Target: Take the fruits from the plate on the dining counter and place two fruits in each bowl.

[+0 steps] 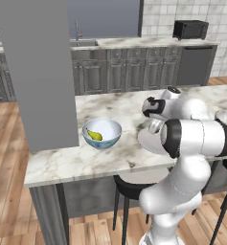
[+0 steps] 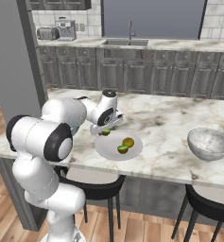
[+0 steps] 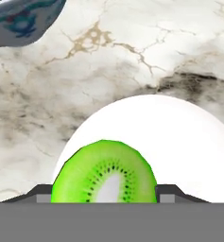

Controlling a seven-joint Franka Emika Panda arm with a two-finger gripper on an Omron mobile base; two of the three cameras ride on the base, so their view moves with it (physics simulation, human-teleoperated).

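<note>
One kiwi half (image 3: 104,171) sits between the gripper (image 3: 104,194) jaws, apparently clamped, above the plate (image 3: 189,142). Lift straight, carry to pear-holding bowl (image 1: 102,133).

On the dining counter (image 2: 179,118) the plate (image 2: 108,147) sits near the front edge, between the 2 bowls. 1 bowl (image 1: 101,132) stands to the plate's left with the pear (image 1: 94,135) lying in it; the other bowl (image 2: 209,143) stands well apart to the right. 2 fruits rest on the plate side by side: 1 (image 2: 128,142) toward the back, 1 (image 2: 123,149) just in front of it, touching or nearly so. A 3rd fruit (image 3: 104,172) sits over the plate's left rim, between the fingertips of the gripper (image 2: 107,127). 2 stools (image 2: 97,185) stand under the counter's front edge. Behind the counter runs a row of cabinets (image 2: 132,71) with a sink (image 2: 125,42) on top.
</note>
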